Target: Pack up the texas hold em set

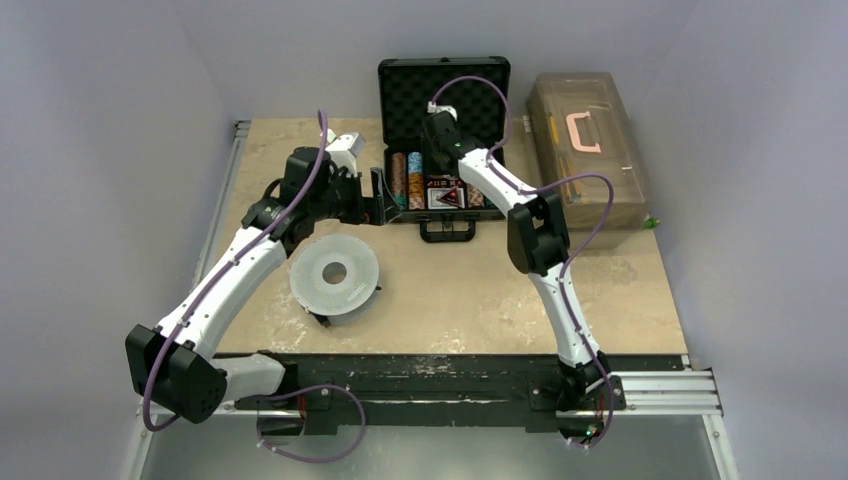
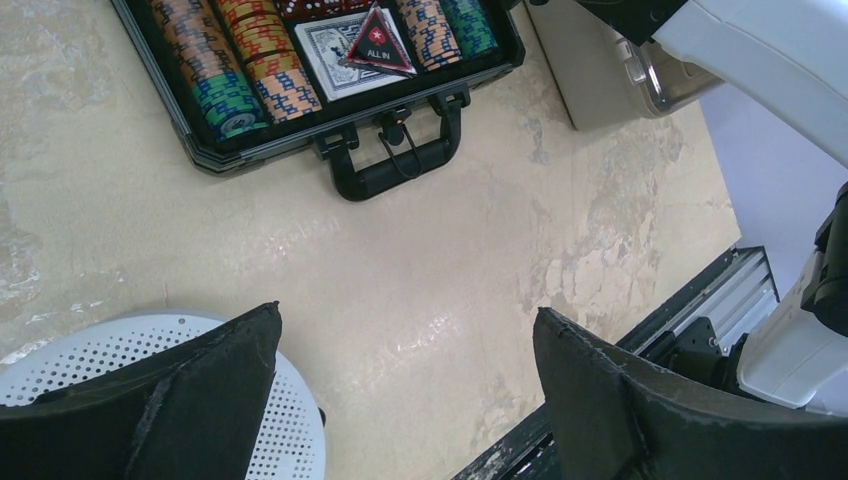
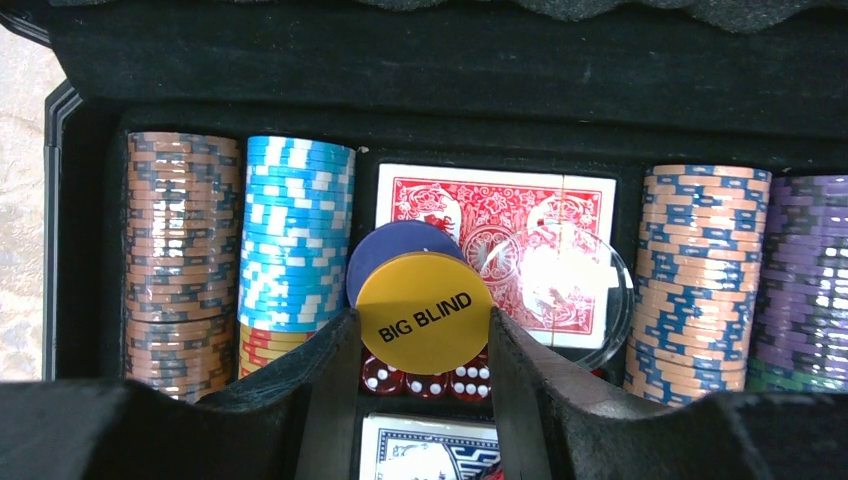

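Right wrist view: the right gripper is clamped on a yellow button at frame centre, over the open case of chips. The left gripper gapes wide above the table.

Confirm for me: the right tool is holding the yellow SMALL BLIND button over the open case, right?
No. The yellow button in the right tool reads BIG BLIND, not SMALL BLIND, as the right wrist view shows. The rest holds: it is gripped over the open case.
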Tool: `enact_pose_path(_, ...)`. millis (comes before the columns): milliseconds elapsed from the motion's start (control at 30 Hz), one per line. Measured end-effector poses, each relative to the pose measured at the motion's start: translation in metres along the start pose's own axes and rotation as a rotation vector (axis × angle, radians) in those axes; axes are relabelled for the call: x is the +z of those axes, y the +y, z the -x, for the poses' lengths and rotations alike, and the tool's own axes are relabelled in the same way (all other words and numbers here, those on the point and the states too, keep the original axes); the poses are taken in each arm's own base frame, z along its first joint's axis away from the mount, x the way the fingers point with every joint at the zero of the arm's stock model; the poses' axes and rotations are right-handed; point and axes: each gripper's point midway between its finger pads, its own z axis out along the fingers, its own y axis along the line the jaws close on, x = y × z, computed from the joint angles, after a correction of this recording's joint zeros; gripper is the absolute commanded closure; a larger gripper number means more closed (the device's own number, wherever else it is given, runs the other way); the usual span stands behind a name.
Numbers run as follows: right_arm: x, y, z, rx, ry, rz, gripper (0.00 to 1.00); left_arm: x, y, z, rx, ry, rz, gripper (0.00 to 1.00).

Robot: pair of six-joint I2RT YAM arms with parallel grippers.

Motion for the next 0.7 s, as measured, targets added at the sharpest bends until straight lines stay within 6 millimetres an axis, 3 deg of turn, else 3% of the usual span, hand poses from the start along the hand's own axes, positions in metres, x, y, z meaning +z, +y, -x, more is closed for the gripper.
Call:
enact_pose_path(267, 0.0062, 0.0018, -0.0010, 0.001, 0.005, 0.018, 0.60, -0.0001, 0.0001, 0.0002, -0.001, 0.000, 0.000, 0.07)
enact_pose_path(700, 0.0052, 0.0057, 0.0079, 0.002, -0.015, 0.034, 0.46, -0.0001, -0.0004, -0.0005, -0.001, 0.003, -0.003, 0.07)
